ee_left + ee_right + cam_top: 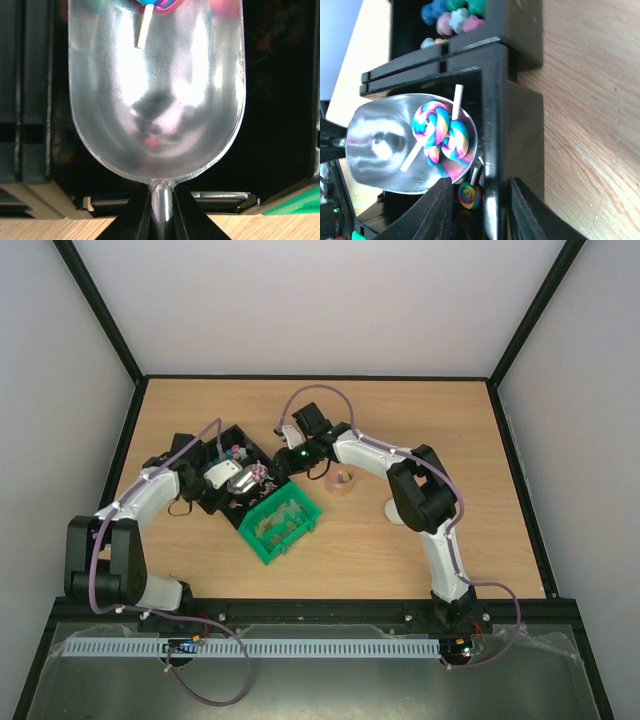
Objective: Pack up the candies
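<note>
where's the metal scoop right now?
Top view, left of centre: the metal scoop is held by the left gripper over the black compartment tray, just behind the green basket, with swirl lollipops in its bowl.

Robot lab cell — white walls (300, 300), black frame (101, 310) (wood tabletop (400, 410) inside).

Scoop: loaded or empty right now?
Loaded. Right wrist view shows two swirl lollipops lying in the scoop, near its front lip, over the black bin.

Rainbow-swirled candies (434, 122), silver scoop (375, 145), green basket (252, 545)
</note>
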Robot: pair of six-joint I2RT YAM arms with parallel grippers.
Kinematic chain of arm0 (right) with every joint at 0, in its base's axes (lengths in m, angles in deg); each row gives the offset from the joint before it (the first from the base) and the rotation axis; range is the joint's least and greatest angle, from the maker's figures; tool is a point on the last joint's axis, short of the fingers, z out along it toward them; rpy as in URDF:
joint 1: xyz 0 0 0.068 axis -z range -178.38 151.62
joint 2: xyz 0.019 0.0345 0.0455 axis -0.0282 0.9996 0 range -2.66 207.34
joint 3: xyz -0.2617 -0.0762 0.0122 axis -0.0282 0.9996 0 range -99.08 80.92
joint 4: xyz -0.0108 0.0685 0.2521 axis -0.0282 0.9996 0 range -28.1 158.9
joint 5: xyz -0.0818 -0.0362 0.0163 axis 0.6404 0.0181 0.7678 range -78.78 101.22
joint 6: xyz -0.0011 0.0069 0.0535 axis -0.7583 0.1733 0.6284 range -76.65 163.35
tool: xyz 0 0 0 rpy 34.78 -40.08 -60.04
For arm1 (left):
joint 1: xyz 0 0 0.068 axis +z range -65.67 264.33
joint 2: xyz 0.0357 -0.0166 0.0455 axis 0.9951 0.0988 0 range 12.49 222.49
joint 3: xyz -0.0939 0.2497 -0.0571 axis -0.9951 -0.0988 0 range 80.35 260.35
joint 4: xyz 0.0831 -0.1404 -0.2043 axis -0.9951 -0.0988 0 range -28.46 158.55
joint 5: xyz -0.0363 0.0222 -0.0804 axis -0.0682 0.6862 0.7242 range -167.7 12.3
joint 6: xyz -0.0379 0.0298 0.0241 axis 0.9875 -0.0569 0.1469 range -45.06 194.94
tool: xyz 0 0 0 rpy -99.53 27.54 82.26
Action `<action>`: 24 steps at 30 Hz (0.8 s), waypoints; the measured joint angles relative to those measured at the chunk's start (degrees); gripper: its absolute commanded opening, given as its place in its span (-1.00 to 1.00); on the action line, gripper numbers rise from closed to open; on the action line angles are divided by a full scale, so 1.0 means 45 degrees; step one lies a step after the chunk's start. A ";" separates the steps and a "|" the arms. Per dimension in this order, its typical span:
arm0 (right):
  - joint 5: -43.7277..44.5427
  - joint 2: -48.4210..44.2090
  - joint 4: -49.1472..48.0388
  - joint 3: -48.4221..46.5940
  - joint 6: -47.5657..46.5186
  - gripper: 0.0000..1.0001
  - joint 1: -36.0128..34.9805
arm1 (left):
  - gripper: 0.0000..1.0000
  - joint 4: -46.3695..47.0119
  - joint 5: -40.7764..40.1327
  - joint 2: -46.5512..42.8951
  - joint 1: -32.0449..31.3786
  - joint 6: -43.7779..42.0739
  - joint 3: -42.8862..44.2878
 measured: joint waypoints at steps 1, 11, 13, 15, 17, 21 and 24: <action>-0.0044 -0.0005 0.0053 -0.0068 0.0029 -0.07 0.0000 | -0.96 -0.0010 0.0015 -0.0083 0.0068 -0.0078 -0.0005; -0.0996 -0.0767 0.0617 -0.0952 -0.0248 0.72 0.0495 | -0.96 -0.0767 0.0442 -0.0748 0.0170 -0.0641 0.0491; -0.1239 -0.1035 0.0675 -0.0976 -0.0257 0.83 0.0787 | -0.96 -0.1030 0.0525 -0.0782 0.0170 -0.0733 0.0816; -0.1477 -0.1292 0.0782 -0.0986 -0.0345 0.93 0.1156 | -0.96 -0.1379 0.0568 -0.0787 0.0170 -0.0816 0.1307; -0.1690 -0.1525 0.0889 -0.0986 -0.0461 0.98 0.1535 | -0.96 -0.1719 0.0617 -0.0782 0.0160 -0.0928 0.1851; -0.2186 -0.2001 0.1200 -0.0816 -0.0787 0.97 0.2263 | -0.96 -0.2492 0.0738 -0.0617 -0.0049 -0.1268 0.3235; -0.2633 -0.2705 0.1389 -0.0277 -0.1010 0.97 0.3128 | -0.96 -0.2851 0.0627 -0.0408 -0.0481 -0.1443 0.3983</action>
